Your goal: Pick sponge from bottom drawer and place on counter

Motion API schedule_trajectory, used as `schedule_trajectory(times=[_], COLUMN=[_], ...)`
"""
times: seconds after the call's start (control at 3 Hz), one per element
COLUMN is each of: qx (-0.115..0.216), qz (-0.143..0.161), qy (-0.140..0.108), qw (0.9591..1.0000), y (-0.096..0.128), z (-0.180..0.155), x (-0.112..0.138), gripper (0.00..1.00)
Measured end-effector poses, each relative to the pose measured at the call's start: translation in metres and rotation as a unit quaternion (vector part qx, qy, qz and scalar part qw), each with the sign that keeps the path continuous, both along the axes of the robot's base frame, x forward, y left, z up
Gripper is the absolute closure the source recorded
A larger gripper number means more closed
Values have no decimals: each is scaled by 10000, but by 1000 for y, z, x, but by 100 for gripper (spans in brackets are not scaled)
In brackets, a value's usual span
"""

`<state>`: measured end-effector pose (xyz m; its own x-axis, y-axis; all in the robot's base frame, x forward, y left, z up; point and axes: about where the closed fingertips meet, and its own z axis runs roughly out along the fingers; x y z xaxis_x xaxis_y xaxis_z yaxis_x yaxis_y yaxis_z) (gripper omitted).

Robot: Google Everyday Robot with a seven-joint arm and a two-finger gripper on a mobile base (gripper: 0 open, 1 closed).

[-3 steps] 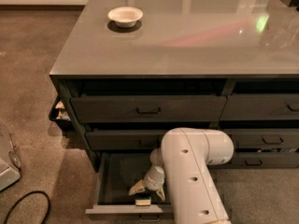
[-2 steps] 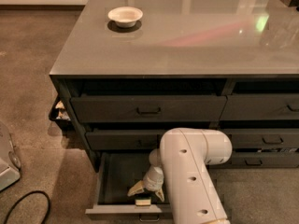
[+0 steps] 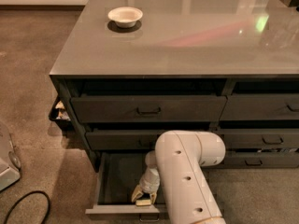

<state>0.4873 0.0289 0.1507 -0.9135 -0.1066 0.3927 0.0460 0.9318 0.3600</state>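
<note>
The bottom drawer [image 3: 110, 183] stands pulled open under the left stack of dark drawers. My white arm reaches down into it from the right. My gripper [image 3: 144, 196] is low inside the drawer near its front wall, right over the sponge [image 3: 144, 202], a small pale yellow block lying on the drawer floor. The gripper's tips sit at either side of the sponge. The counter [image 3: 196, 36] is a glossy grey-brown top above the drawers.
A white bowl [image 3: 125, 16] stands on the counter at the back left. My arm's elbow [image 3: 191, 171] covers the drawer's right part. A black cable [image 3: 25, 206] and a grey object [image 3: 7, 164] lie on the floor at the left. A neighbouring drawer stack is at the right.
My arm has edged slightly to the left; the gripper stays low in the drawer at the sponge. Nothing else has moved.
</note>
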Motion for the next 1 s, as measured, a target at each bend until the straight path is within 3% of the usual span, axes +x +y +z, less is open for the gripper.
schedule_trajectory(times=[0.67,1.0], qx=[-116,-67], qz=[45,151], qy=[-183,-564], qw=[9998,9983], y=[0,-8], z=[15,45], x=[-1,-4], gripper=[89,100])
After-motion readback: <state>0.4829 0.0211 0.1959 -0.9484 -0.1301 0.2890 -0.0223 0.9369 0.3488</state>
